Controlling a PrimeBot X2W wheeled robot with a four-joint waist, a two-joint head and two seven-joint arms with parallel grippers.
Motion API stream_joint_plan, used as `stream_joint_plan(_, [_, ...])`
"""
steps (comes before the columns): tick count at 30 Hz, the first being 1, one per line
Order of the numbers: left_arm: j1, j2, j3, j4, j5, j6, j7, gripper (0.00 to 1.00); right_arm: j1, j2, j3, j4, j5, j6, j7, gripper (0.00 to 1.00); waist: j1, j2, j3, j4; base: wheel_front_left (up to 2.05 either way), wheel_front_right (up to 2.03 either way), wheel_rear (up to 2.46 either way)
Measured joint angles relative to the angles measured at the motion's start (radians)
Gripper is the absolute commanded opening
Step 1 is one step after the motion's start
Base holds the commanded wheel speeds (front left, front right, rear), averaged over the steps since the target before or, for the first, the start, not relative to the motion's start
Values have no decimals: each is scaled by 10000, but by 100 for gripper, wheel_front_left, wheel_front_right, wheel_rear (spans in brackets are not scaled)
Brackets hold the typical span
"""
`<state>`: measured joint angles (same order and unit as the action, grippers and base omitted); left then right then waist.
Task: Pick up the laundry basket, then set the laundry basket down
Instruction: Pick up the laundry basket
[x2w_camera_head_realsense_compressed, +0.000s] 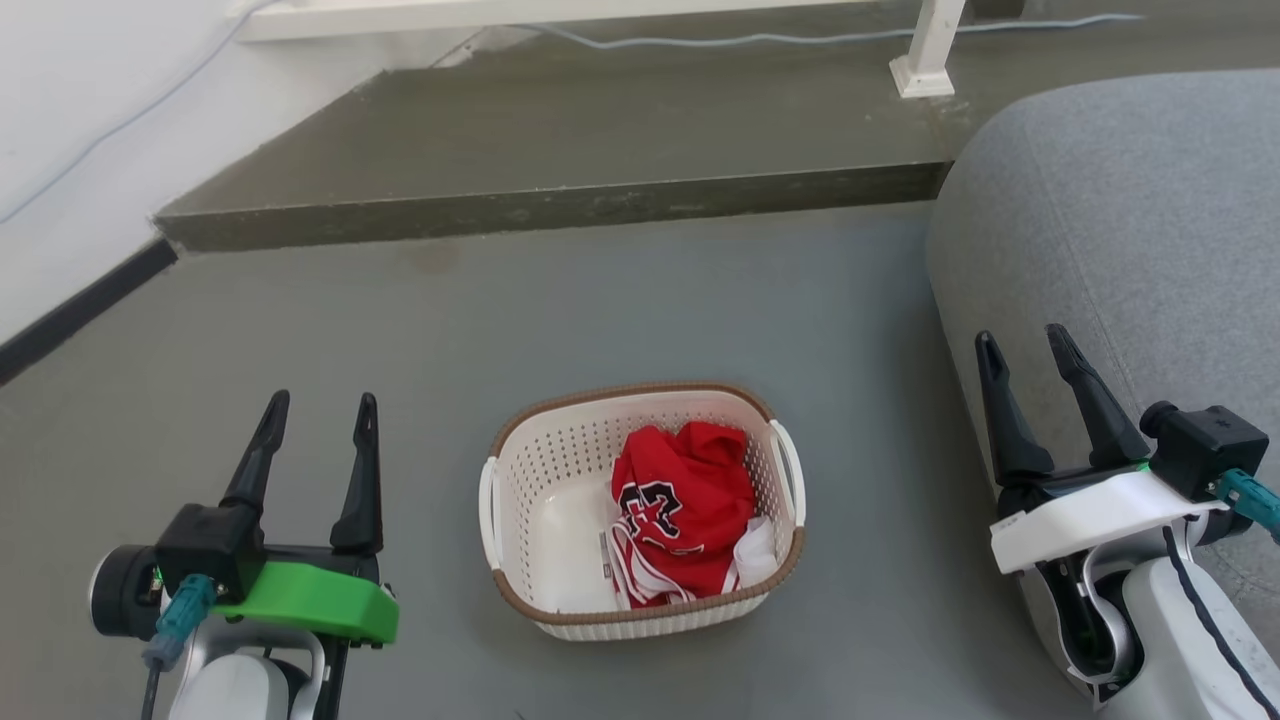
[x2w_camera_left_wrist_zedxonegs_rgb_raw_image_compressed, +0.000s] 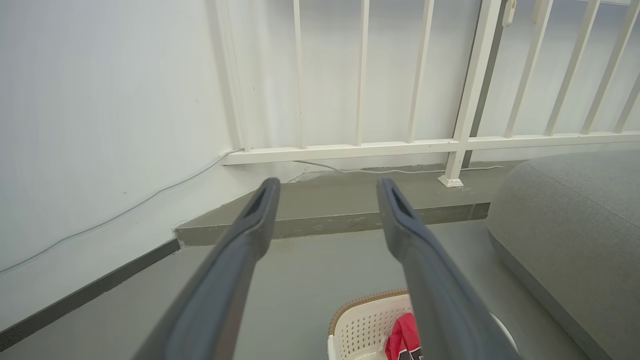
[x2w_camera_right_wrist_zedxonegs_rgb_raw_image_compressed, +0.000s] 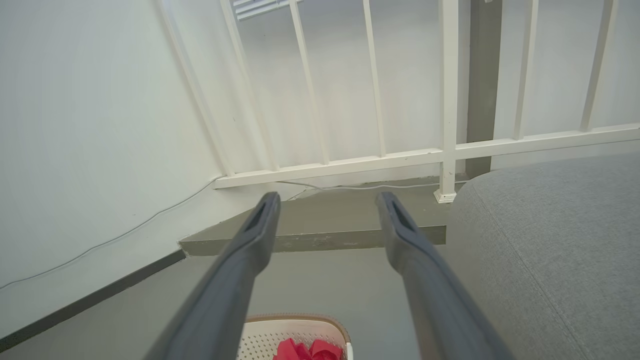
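I see the laundry basket (x2w_camera_head_realsense_compressed: 575, 450) standing on the smooth grey floor (x2w_camera_head_realsense_compressed: 600, 300) between my two grippers, touching neither. The left gripper (x2w_camera_head_realsense_compressed: 320, 400) and right gripper (x2w_camera_head_realsense_compressed: 1022, 335) both have fingers apart, holding nothing; the right sits just beside the grey fabric sofa (x2w_camera_head_realsense_compressed: 1130, 200). The basket is perforated cream plastic with rounded corners, a brown woven-look rim and white side handles, and a crumpled red jersey (x2w_camera_head_realsense_compressed: 690, 500) lies inside. Bare floor runs to the raised step (x2w_camera_head_realsense_compressed: 550, 205) ahead.

My head camera looked steeply down at the floor (x2w_camera_head_realsense_compressed: 650, 290) from above. Both wrist cameras sat lower, facing forward toward the railing (x2w_camera_left_wrist_zedxonegs_rgb_raw_image_compressed: 460, 145). All three shared the step (x2w_camera_head_realsense_compressed: 550, 205) and laundry basket (x2w_camera_head_realsense_compressed: 560, 450).
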<state>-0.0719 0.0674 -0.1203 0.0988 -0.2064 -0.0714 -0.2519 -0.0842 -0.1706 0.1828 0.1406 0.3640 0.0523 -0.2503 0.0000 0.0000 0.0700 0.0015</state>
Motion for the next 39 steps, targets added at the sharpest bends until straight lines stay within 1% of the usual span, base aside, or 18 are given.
stream_joint_plan(8, [-258,-65,50,-63,-10,-94,0,100,-184,69,-59,12,-42,2,0,100,0,0,599,-67,0,0,0])
stream_joint_plan(19, [-995,-130,13,29,-86,-192,0,100,-756,134,-207,92,-77,6,0,100,0,0,1778,-122,0,0,0])
stream_joint_plan(23, [-1332,-138,25,167,-94,-253,0,100,-1079,174,-249,182,-107,90,0,100,0,0,2264,-136,0,0,0])
stream_joint_plan(32, [-2154,-176,121,658,-215,-316,-2,100,-1860,265,-301,631,-121,171,-13,100,0,0,3391,-160,0,0,0])
stream_joint_plan(39, [-2894,-196,90,1302,-360,-355,-2,100,-2574,382,-182,1281,-130,205,-15,100,0,0,4282,-130,0,0,0])
